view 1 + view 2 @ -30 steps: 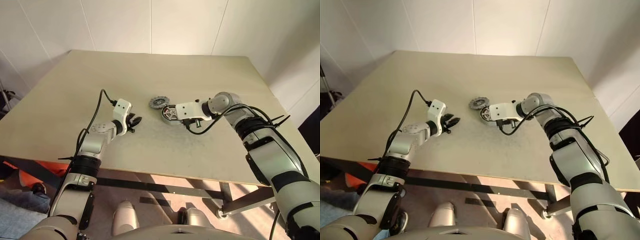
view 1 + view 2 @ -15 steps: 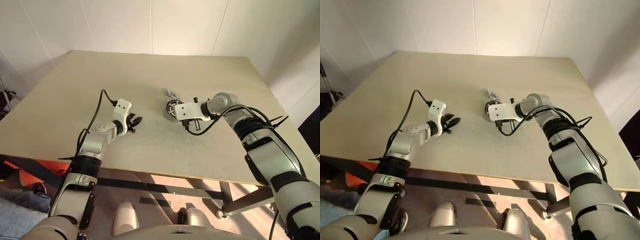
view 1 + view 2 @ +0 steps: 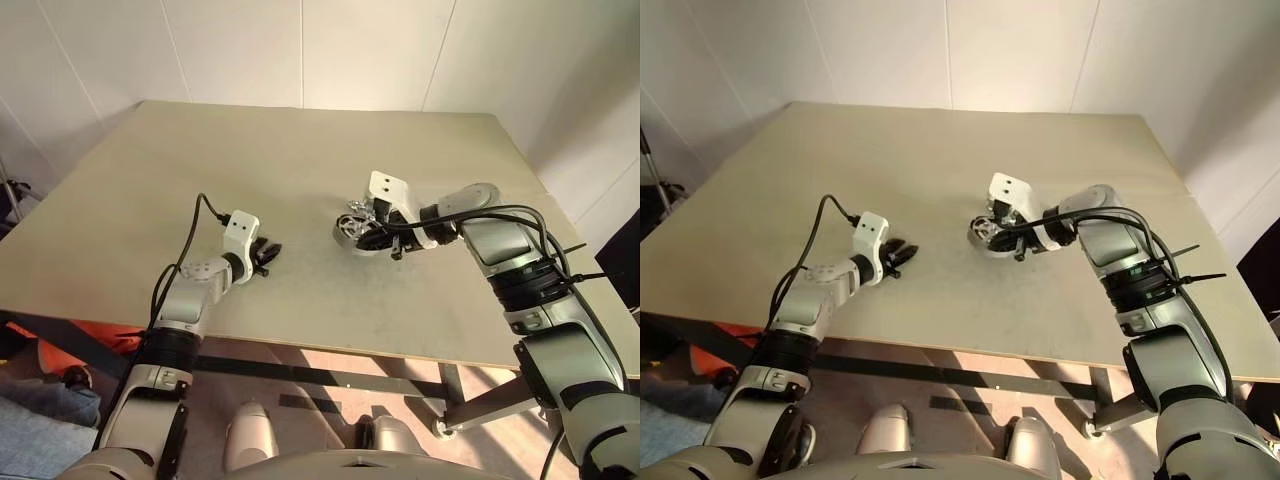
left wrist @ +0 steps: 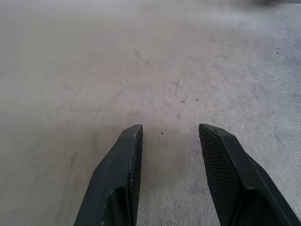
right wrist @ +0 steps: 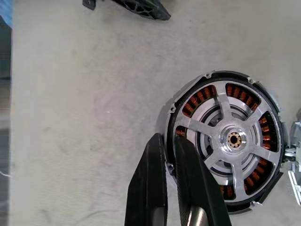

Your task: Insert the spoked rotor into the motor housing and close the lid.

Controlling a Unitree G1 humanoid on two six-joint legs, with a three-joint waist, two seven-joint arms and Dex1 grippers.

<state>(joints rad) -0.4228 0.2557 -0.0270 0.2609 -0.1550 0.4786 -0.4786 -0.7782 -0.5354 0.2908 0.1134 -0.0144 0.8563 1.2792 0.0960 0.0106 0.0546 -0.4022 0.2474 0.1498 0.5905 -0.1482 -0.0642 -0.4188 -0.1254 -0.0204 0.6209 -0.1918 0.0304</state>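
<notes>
The right tool (image 5: 170, 155) grips the motor housing (image 5: 225, 141) by its near rim; the left tool (image 4: 170, 136) stands open — well apart.

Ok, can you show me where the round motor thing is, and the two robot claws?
motor housing (image 5: 225, 141): right wrist view, on its silver spoked face.
right gripper (image 5: 170, 141): right wrist view, between the fingertips at the housing's rim.
left gripper (image 4: 170, 132): left wrist view, between its two black fingertips, above the table.
</notes>
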